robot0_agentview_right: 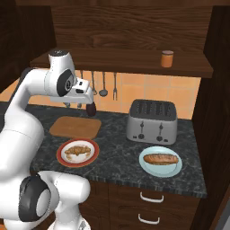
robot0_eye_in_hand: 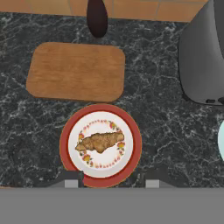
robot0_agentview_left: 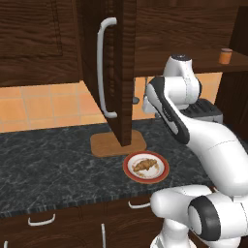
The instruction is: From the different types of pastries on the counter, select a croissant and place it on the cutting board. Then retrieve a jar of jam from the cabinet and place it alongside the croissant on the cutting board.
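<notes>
My jaws (robot0_eye_in_hand: 108,183) hang high above the tabletop (robot0_eye_in_hand: 166,131), pointing straight down, with nothing between them; their two tips stand well apart at the bottom of the hand view, one on each side of the plate's near rim. The croissant (robot0_eye_in_hand: 100,142) lies on the red-rimmed plate (robot0_eye_in_hand: 131,144), almost directly below me and a little toward the back wall. Its long axis runs across my view, roughly in line with the gap between my tips, so I judge I would have to turn my wrist about a quarter turn to close across its narrow middle, not along its length.

Beyond the plate, nearer the wall, is the cutting board (robot0_eye_in_hand: 76,72), bare and just apart from the plate's rim. That is a short carry once I have the pastry.

The jar of jam (robot0_agentview_right: 167,59) stands on the open cabinet shelf (robot0_agentview_right: 134,67) above the toaster (robot0_agentview_right: 152,120), toward the right end of the tabletop. The long roll (robot0_agentview_right: 161,158) sits on its pale blue plate (robot0_agentview_right: 148,168) in front of the toaster, near the front edge.
</notes>
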Robot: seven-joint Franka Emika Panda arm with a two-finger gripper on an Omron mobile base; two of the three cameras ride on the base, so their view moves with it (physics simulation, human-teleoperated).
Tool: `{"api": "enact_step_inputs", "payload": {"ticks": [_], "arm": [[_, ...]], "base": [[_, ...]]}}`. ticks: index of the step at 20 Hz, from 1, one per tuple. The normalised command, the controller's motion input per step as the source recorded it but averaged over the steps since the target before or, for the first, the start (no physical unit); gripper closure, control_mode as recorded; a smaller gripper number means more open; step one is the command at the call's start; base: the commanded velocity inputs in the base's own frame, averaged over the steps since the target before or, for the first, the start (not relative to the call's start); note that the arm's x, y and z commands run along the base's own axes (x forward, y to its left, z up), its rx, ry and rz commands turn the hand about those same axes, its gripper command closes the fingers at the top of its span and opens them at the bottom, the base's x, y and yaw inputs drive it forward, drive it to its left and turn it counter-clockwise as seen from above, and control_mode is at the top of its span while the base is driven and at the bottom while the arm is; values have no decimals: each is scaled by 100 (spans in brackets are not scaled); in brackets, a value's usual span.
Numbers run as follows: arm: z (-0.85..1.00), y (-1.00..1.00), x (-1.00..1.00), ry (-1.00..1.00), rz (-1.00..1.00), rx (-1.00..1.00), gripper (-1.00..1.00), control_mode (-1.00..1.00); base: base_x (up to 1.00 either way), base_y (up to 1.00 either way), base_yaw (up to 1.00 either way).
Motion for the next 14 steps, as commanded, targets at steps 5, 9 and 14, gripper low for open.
{"api": "enact_step_inputs", "payload": {"ticks": [5,9,14], "arm": [[-2,-1,-12,-7,-1,1,-100,-100],[5,-1,-2,-53,-24,-1,-100,-100],[2,-1,-1,-30,-18,4,-100,-100]], "base": [[0,0,0],[0,0,0],[0,0,0]]}}
